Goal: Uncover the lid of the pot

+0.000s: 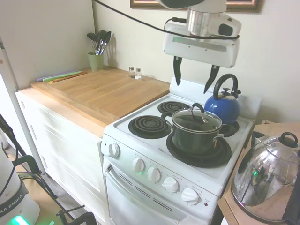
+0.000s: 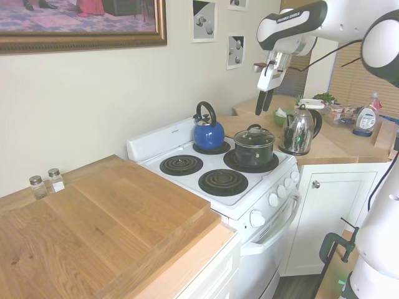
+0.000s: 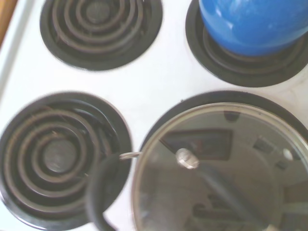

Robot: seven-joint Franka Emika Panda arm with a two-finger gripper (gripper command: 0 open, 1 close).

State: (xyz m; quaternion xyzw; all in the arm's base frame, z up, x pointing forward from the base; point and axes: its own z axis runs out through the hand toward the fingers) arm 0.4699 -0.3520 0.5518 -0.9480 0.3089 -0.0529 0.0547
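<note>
Still glass lid on black pot

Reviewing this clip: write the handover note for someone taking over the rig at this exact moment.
Gripper: open, empty, hanging above the pot, not touching anything.
The lid sits closed on the pot, which stands on the front burner on the chrome kettle side. The lid's black loop handle is free.
Done: nothing on the lid yet.
Left: lower over the pot, line the fingers up with the handle, close on it, lift the lid off and set it down.
</note>
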